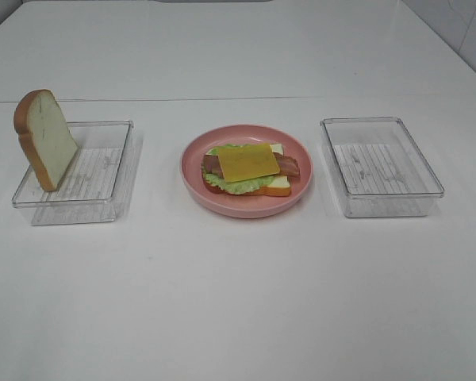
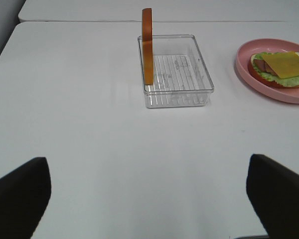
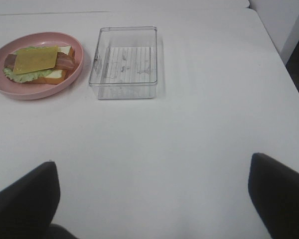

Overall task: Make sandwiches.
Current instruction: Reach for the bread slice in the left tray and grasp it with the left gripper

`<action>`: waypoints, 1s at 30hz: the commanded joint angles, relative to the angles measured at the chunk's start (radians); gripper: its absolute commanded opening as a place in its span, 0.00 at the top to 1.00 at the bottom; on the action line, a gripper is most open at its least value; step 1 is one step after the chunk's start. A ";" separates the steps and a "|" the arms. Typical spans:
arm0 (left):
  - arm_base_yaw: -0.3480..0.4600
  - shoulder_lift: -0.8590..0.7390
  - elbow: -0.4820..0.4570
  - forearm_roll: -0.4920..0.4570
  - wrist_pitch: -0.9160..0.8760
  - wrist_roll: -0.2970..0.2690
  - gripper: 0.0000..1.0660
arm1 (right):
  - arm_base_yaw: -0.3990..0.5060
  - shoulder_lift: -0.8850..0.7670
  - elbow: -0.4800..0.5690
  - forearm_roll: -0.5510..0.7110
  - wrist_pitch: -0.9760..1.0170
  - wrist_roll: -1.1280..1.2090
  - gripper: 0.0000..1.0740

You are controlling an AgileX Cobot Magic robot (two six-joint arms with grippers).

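**Surface** (image 1: 238, 309): white and plain. All the items listed are carried on it.

**Pink plate** (image 1: 247, 209): round, set at the centre of the exterior high frame. It is placed between the two trays and apart from both.

**Sandwich** (image 1: 250, 168): laid flat on the pink plate.
- A lower bread slice (image 1: 278, 186) with a brown crust is covered by green lettuce (image 1: 235, 187).
- Reddish-brown bacon strips (image 1: 289, 166) are laid across the lettuce.
- A yellow cheese square (image 1: 247, 162) is set as the uppermost layer.

**Upright bread slice** (image 1: 47, 141): white with a brown crust, found at centre left of the frame. It is stood on edge inside the left tray and leaned at that tray's outer side. Its top is raised well above the rim.

**Left tray** (image 1: 101, 171): clear plastic, rectangular, with a ribbed floor. It is placed to the left of the plate.

**Right tray** (image 1: 381, 168): of the same make, placed at centre right of the frame.

**Left end effector** (image 2: 147, 164): shown in the left wrist view only.
- Its dark fingers (image 2: 20, 194) are spread wide, and nothing is held between them.
- It is kept well apart from the left tray, with bare surface between.

**Right end effector** (image 3: 153, 163): shown in the right wrist view only.
- Its fingers (image 3: 25, 199) are likewise spread wide, and nothing is held.
- It is kept well apart from the right tray and the plate.
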 commanded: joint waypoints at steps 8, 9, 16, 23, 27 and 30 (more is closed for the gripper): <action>-0.001 -0.016 0.006 -0.009 -0.013 -0.005 0.04 | -0.001 -0.076 0.101 -0.015 -0.048 0.006 0.08; -0.001 -0.016 0.006 -0.009 -0.013 -0.005 0.04 | -0.001 -0.076 0.101 -0.014 -0.065 0.006 0.08; -0.001 -0.015 0.006 -0.008 -0.013 -0.005 0.04 | -0.001 -0.076 0.130 -0.016 -0.106 0.009 0.08; -0.001 -0.015 0.006 -0.007 -0.013 -0.004 0.04 | -0.001 -0.076 0.130 -0.015 -0.107 0.010 0.08; -0.001 -0.015 0.006 -0.006 -0.013 -0.004 0.04 | -0.001 -0.076 0.130 -0.014 -0.108 0.010 0.08; -0.001 -0.015 0.006 -0.006 -0.013 -0.004 0.04 | 0.000 -0.076 0.130 -0.014 -0.108 0.010 0.08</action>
